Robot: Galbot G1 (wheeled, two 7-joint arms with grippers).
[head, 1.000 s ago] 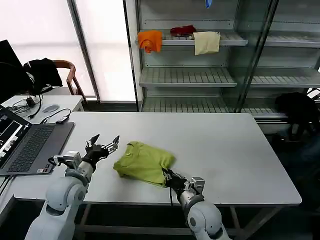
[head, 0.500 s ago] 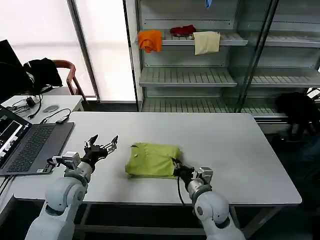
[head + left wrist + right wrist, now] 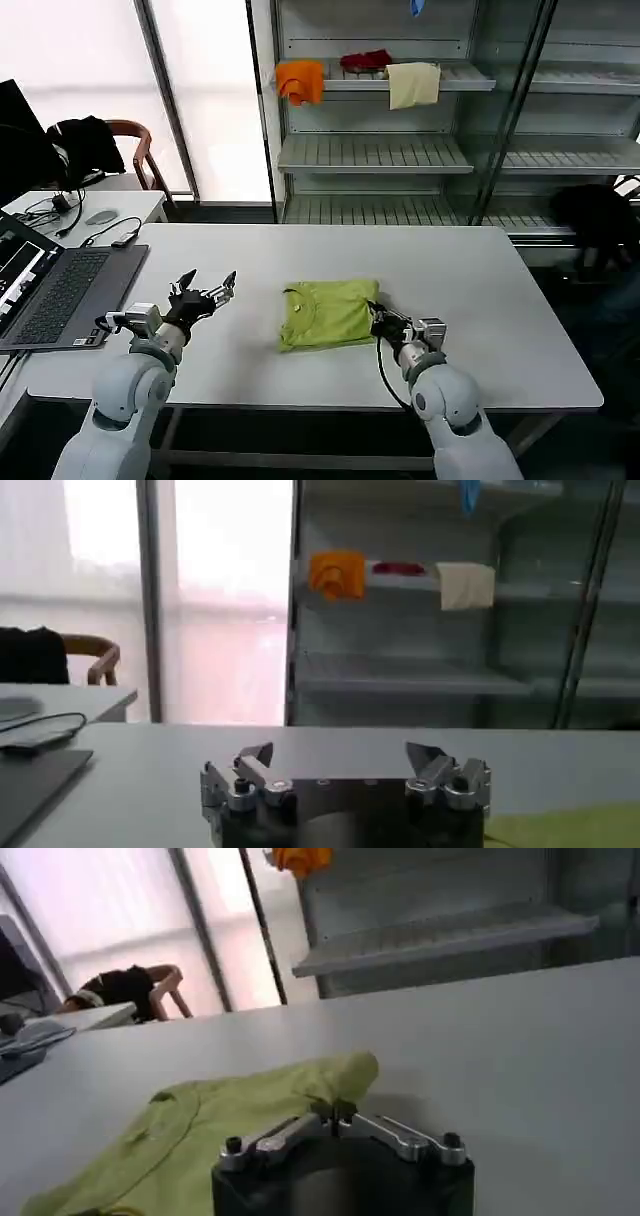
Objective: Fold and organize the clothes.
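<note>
The lime yellow-green T-shirt (image 3: pixel 330 311) lies folded into a compact rectangle on the grey table (image 3: pixel 500 290), just right of centre near the front. My right gripper (image 3: pixel 377 317) is shut on the shirt's right edge, pinching a fold of fabric (image 3: pixel 340 1083) between its fingertips (image 3: pixel 335 1118). My left gripper (image 3: pixel 205 287) hovers over the table to the left of the shirt, apart from it, its fingers (image 3: pixel 255 757) spread wide with nothing between them. A sliver of the shirt (image 3: pixel 560 828) shows beside the left gripper (image 3: pixel 340 755).
An open laptop (image 3: pixel 55 290) sits at the table's left edge, with cables on a side desk (image 3: pixel 90 210). Behind the table stand shelves (image 3: pixel 400 150) holding orange (image 3: pixel 300 80), red and cream cloths. A chair with a black garment (image 3: pixel 85 140) is at far left.
My right gripper has dragged the shirt to the right across the table, and the shirt now lies squarer and flatter. The left gripper has stayed put, open.
</note>
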